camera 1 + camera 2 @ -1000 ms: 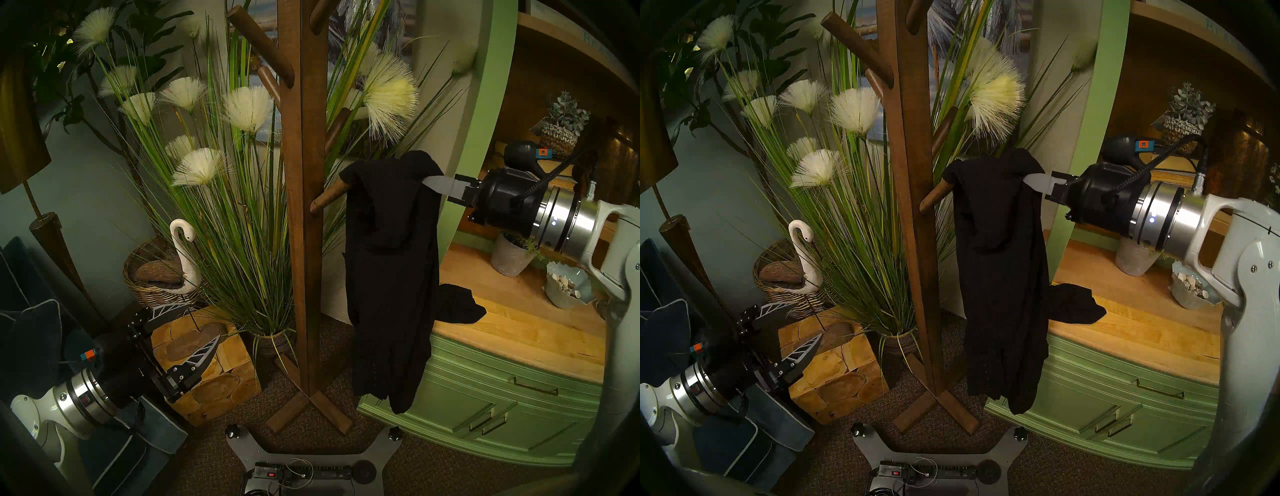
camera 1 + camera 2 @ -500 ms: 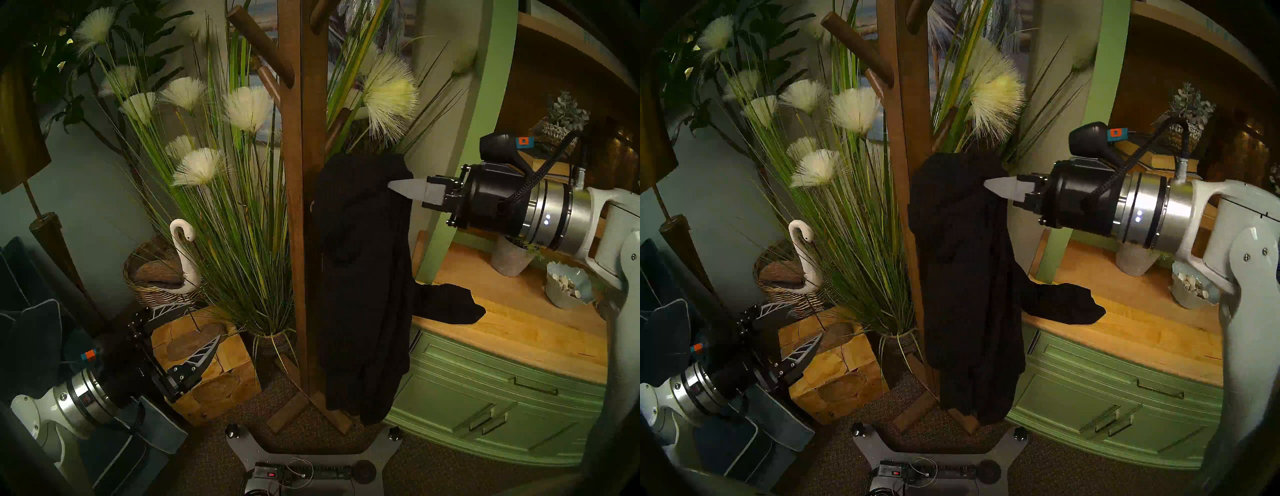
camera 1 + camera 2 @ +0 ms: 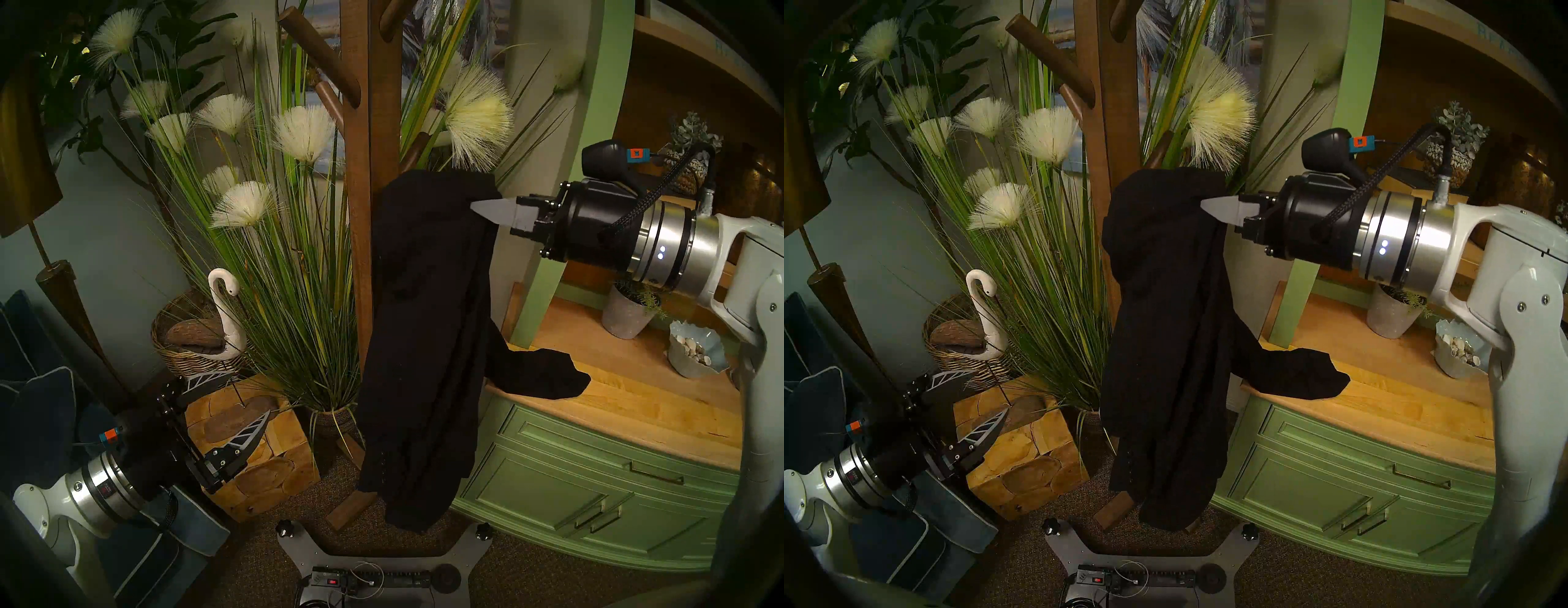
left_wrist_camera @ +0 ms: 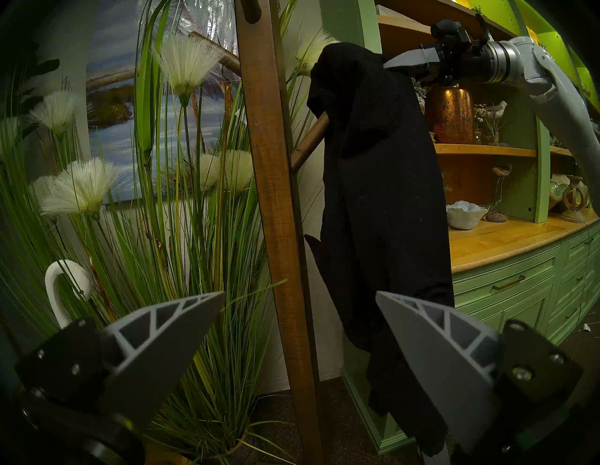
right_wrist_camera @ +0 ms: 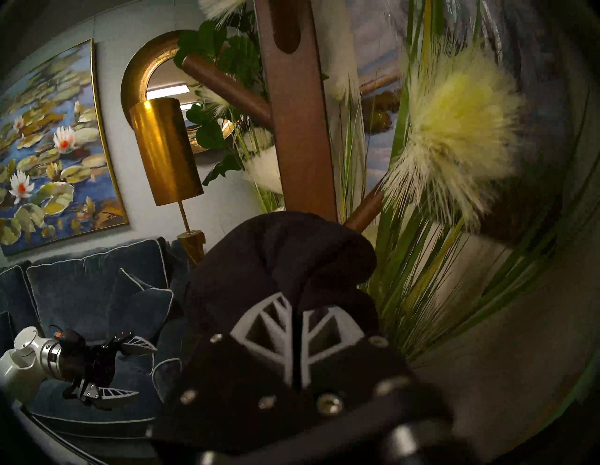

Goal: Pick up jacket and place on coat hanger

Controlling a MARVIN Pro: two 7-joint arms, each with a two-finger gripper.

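The black jacket [image 3: 424,318] hangs limp from my right gripper [image 3: 477,208], which is shut on its top edge. It hangs in front of the brown wooden coat stand's post, with a gap between. In the left wrist view the jacket [image 4: 383,194] covers the end of a lower peg [image 4: 310,139], and one sleeve [image 3: 543,373] lies on the wooden counter. The right wrist view shows my right gripper [image 5: 295,311] pinching black cloth [image 5: 282,253] below the post. My left gripper [image 3: 250,392] is open and empty, low at the left, apart from the stand.
A green cabinet [image 3: 594,488] with a wooden top stands at the right, with a plant pot [image 3: 628,314] and a shell bowl [image 3: 695,352] on it. Tall grass plants [image 3: 275,254], a swan figure [image 3: 225,305] and a wooden block [image 3: 263,467] stand left of the stand. A brass lamp [image 3: 25,170] is at the far left.
My right gripper has moved left and up with the jacket, bringing it in front of the post, still clear of it. The jacket now hides the lower peg that showed before. The left arm has not moved.
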